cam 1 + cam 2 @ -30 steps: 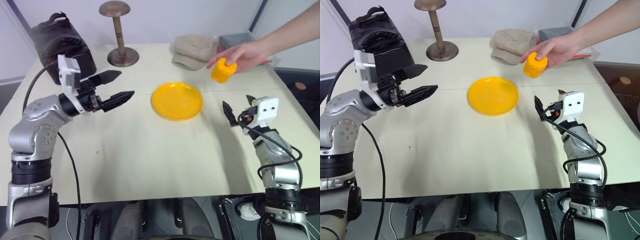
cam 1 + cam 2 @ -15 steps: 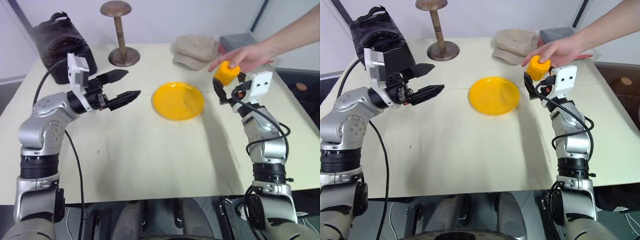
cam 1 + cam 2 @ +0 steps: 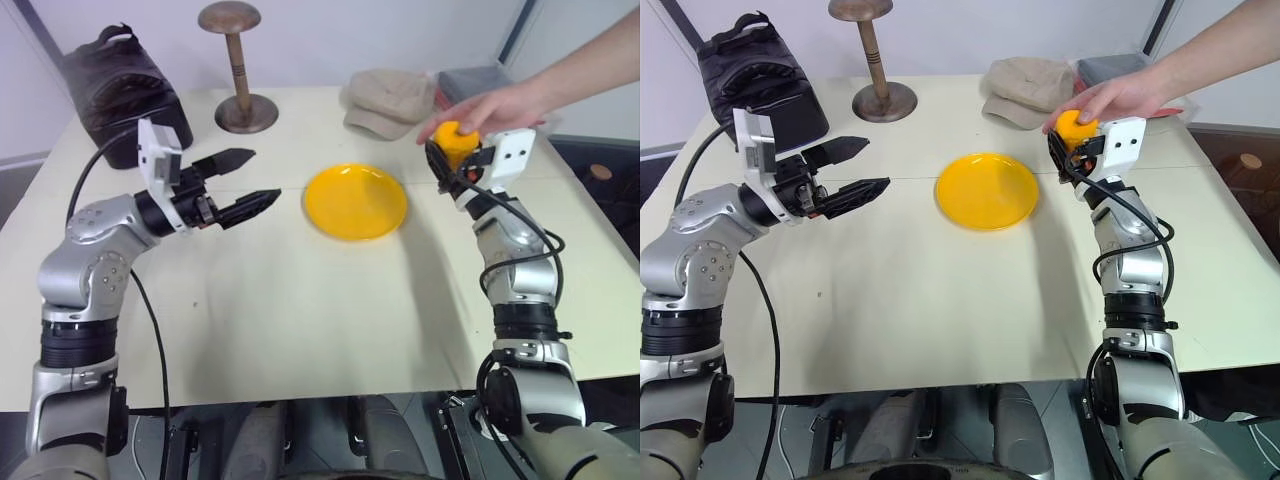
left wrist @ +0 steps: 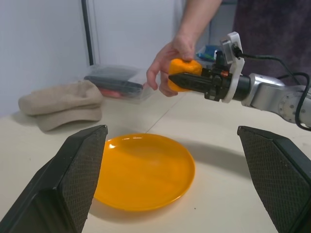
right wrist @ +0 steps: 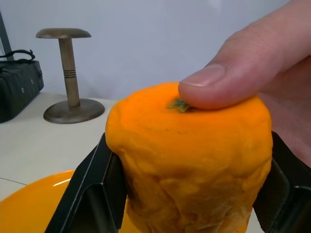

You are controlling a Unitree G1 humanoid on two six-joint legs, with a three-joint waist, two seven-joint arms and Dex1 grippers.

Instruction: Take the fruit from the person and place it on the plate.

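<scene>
- Right pincer (image 3: 1070,150) clamped on the fruit (image 3: 1074,127), raised above bench (image 3: 940,290) beside plate (image 3: 987,190).
- Person's hand (image 3: 1118,98) grips fruit's top.
- Left pincer (image 3: 858,170) spread wide, empty.

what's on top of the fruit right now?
The person's hand rests on top of the fruit, thumb pressing beside its green stem. The right gripper is shut on the fruit's sides. The fruit's far side and underside are hidden by the hand and the fingers.
</scene>
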